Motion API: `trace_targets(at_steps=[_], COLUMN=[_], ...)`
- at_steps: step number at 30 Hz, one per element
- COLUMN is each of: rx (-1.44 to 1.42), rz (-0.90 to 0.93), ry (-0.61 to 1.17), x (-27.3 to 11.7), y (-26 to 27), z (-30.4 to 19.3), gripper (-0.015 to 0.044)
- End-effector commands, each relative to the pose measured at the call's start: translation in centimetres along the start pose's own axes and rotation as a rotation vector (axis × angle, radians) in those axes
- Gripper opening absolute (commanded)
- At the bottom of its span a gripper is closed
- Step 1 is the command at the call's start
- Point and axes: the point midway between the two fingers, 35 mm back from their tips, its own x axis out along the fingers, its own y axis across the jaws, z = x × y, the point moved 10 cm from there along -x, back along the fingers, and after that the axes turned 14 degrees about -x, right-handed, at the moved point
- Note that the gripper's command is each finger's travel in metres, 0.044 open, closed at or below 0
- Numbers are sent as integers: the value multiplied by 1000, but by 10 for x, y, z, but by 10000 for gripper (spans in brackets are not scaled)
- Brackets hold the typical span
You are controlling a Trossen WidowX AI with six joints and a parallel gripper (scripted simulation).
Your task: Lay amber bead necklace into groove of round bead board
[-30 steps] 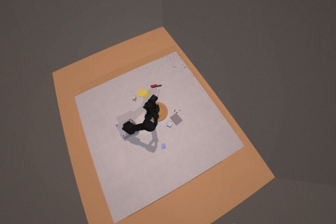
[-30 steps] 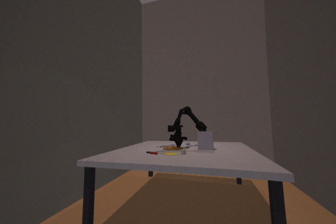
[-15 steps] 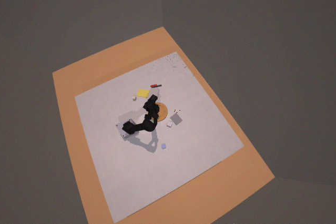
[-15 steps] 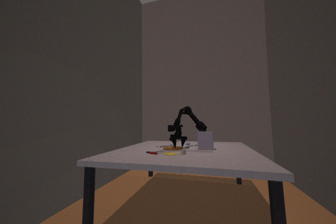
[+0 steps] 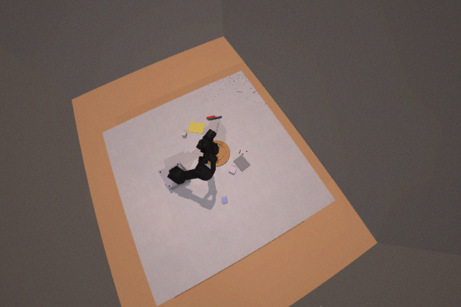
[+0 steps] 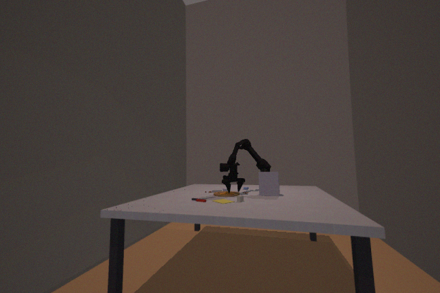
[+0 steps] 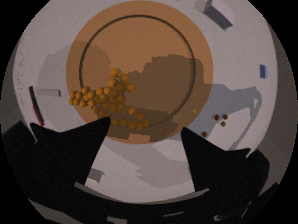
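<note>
The round bead board (image 5: 224, 153) (image 7: 135, 37) is orange-brown with a thin dark circular groove. The amber bead necklace (image 7: 113, 97) lies bunched on its lower left part in the wrist view. Some beads reach the board's left rim, several sit inside the groove's ring, and a short row lies along or close to the groove at the bottom. Most of the groove is bare. My gripper (image 6: 234, 191) (image 7: 147, 125) is open and empty, fingers pointing down low at the board's near edge, with the bottom row of beads just beyond the fingertips. The arm hides part of the board in the top view.
Several small brown beads (image 5: 239, 150) (image 7: 217, 117) lie beside the board. A grey square (image 5: 242, 163), a pale cube (image 5: 232, 169) and a blue cube (image 5: 224, 199) (image 7: 263, 71) stand around. A yellow sheet (image 5: 196, 127) (image 6: 223, 201), a beige cube (image 5: 184, 134) (image 6: 239, 199) and a red-and-black pen (image 5: 211, 117) lie opposite.
</note>
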Motion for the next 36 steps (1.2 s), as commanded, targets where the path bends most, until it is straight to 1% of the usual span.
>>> trace_targets(at_steps=[1,3,5,8,10,15,20,25,26,27,36], rx=[4,4,-50,-293,-401,-415,-415,-415,-415,-404,-407], rz=[2,2,3,4,5,5,5,4,4,13,10], ry=[4,4,4,4,3,3,3,3,3,-2,-1], x=[0,0,-4,-23,-32,-33,-31,-17,-17,-25,-14], y=[0,0,1,5,7,7,7,7,7,8,8], z=[0,0,2,9,11,12,12,12,12,13,13], gripper=[440,440,387,309,256,125,120,120,120,120,120])
